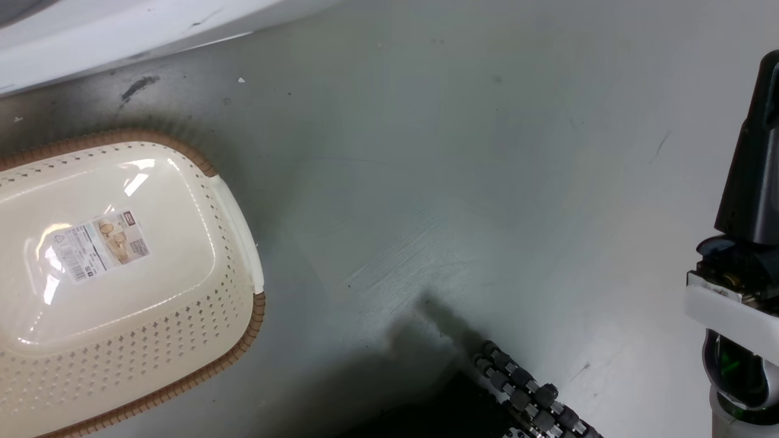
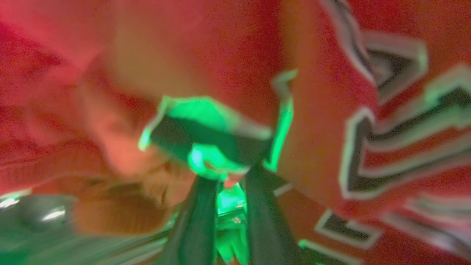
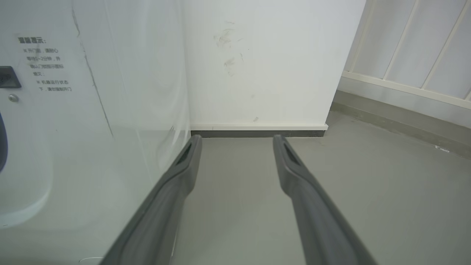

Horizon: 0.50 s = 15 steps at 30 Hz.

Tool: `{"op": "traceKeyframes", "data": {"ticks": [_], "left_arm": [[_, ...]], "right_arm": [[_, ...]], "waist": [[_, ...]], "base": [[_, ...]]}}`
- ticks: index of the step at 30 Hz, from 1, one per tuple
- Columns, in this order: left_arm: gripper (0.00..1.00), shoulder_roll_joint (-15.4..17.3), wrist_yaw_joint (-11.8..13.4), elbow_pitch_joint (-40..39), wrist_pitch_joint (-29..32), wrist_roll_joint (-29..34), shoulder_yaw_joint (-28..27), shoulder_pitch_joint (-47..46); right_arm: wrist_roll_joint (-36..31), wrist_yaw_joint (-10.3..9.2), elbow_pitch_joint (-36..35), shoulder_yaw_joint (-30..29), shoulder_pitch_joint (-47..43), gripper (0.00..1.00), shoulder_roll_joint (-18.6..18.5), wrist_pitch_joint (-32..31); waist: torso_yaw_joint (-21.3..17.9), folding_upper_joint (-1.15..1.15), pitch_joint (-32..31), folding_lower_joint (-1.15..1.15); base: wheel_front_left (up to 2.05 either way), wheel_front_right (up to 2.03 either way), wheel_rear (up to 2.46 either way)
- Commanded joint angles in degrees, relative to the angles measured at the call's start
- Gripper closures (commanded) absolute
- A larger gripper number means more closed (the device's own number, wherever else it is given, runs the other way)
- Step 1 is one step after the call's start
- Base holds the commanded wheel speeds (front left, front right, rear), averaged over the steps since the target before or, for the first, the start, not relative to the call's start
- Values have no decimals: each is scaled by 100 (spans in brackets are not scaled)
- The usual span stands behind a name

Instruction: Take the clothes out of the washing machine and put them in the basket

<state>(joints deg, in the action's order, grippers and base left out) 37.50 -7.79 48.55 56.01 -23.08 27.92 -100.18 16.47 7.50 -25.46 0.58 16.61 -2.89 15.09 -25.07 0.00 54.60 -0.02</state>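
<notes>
**Left gripper** [image 2: 231, 177]: fingers drawn to a narrow gap, apparently pinching a fold of the red basketball jersey with black, white-edged numerals [image 2: 323, 121] (blur and green glare prevent certainty). Fabric lies ahead of and on both sides of the fingertips.

**Right gripper** [image 3: 236, 138]: spread wide and holding nothing, with the large white front-loading washing machine [image 3: 73, 129] at its left.

**Oval cream perforated plastic basket with brown woven-look rim** [image 1: 182, 340]: sits empty on the grey floor [image 1: 487, 182].

**Step judged:** removal and transfer.

**Next move:** carry the jersey above the basket, lift the trailing cloth over the rim, then part the fingers.
</notes>
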Motion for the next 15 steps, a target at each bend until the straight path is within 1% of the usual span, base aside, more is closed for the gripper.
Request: {"op": "traceKeyframes", "data": {"ticks": [1,6,7,15], "left_arm": [[100,17,41,-3,-293,-51,65,0],[100,15,42,70,-723,-273,186,181],[100,15,42,70,-723,-273,186,181],[100,-103,42,235,-1408,-769,344,625]], "right_arm": [[-36,-2,5,2,123,0,3,12],[-146,-2,38,-23,69,0,2,12],[-146,-2,38,-23,69,0,2,12],[-342,-2,85,40,-46,0,2,12]], "waist": [[40,0,-106,2],[132,0,-338,2],[132,0,-338,2],[344,0,-800,2]], "base": [[0,0,0],[0,0,0],[0,0,0],[0,0,0]]}}
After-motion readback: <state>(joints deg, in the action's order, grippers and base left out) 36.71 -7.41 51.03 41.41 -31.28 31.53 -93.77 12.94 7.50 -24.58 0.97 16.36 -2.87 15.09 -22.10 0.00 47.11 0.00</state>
